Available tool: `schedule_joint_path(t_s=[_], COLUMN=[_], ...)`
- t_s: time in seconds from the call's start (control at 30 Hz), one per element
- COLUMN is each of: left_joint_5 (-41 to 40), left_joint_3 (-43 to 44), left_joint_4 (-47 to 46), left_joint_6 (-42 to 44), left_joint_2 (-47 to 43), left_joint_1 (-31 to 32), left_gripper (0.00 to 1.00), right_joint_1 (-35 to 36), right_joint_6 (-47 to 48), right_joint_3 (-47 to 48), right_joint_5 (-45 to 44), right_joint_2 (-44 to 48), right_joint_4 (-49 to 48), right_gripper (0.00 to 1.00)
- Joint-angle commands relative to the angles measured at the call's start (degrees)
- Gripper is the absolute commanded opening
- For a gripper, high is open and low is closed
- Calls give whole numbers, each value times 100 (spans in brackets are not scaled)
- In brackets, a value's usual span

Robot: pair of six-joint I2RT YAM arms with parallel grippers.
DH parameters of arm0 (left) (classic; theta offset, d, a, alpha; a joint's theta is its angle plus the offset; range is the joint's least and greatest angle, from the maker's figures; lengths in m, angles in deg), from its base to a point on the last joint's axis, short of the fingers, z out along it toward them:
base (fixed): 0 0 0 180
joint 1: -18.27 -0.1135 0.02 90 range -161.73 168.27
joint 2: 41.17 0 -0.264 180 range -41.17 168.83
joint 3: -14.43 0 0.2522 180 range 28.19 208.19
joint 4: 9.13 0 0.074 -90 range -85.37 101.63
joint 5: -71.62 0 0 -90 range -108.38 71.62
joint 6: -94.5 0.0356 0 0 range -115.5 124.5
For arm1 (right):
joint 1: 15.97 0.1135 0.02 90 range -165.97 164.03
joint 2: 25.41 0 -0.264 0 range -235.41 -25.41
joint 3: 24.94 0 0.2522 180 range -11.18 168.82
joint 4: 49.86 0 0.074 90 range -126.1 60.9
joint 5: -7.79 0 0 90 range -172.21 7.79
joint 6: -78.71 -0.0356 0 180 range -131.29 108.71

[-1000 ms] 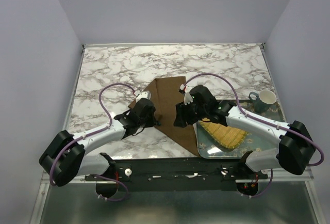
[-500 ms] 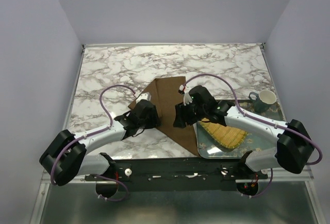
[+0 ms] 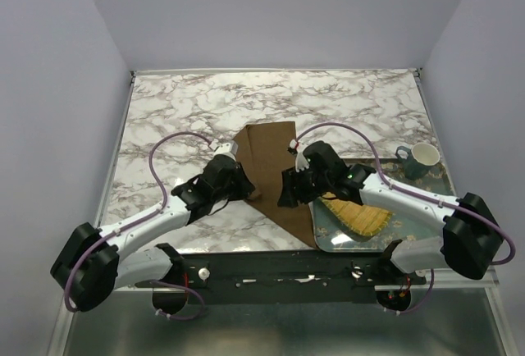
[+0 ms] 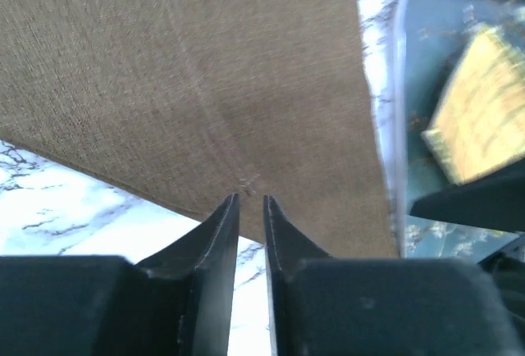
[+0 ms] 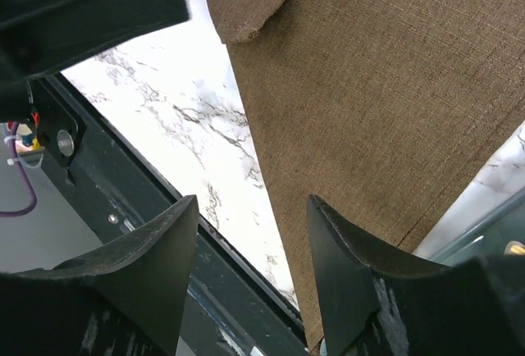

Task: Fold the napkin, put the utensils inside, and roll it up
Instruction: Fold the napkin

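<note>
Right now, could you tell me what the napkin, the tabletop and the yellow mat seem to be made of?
Napkin: brown woven cloth, matte; weave texture visible. Tabletop: marble-look, smooth, grey veining; possibly laminate. Mat: yellow slats, likely bamboo.

Your top view is bright, evenly lit from above and sharp, with soft shadows under the arms (image 3: 148, 221). Your left wrist view is blurred, worst on the mat (image 4: 480, 106) and tray (image 4: 408, 85); the table (image 4: 66, 200) washes out bluish-white. Your right wrist view holds the napkin (image 5: 394, 85) weave crisp; its fingers (image 5: 139, 266) sit dark and soft.
</note>
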Motion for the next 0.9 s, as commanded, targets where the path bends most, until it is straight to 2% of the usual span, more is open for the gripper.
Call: schedule_joint_path(t_s=[0.0, 0.3, 0.47, 0.57, 0.7, 0.83, 0.87], left_joint_5=[302, 663, 531, 882, 892, 147, 49], left_joint_3=[-48, -294, 311, 418, 243, -179, -293], left_joint_4=[-362, -846, -12, -37, -440, -1214, -1320], left_joint_6=[-125, -117, 472, 806, 1228, 2026, 2133], left_joint_2=[631, 1194, 766, 247, 166, 52, 95], left_joint_1=[-74, -91, -109, -56, 583, 2207, 2377], left_gripper=[23, 23, 32, 43, 45, 42, 41], right_joint_1=[-40, -32, -49, -145, -514, -1058, -1129], right_joint_6=[-126, -135, -240, -267, -258, -205, -188], right_joint_3=[-132, -185, -27, 17, -9, 52, 70], right_joint_5=[93, 84, 76, -143, -276, -512, -583], right_joint_2=[176, 220, 657, 1036, 1869, 2546, 2688], right_joint_4=[-91, -91, 234, 647, 1209, 2051, 2176], right_gripper=[64, 64, 64, 66, 71, 75, 75])
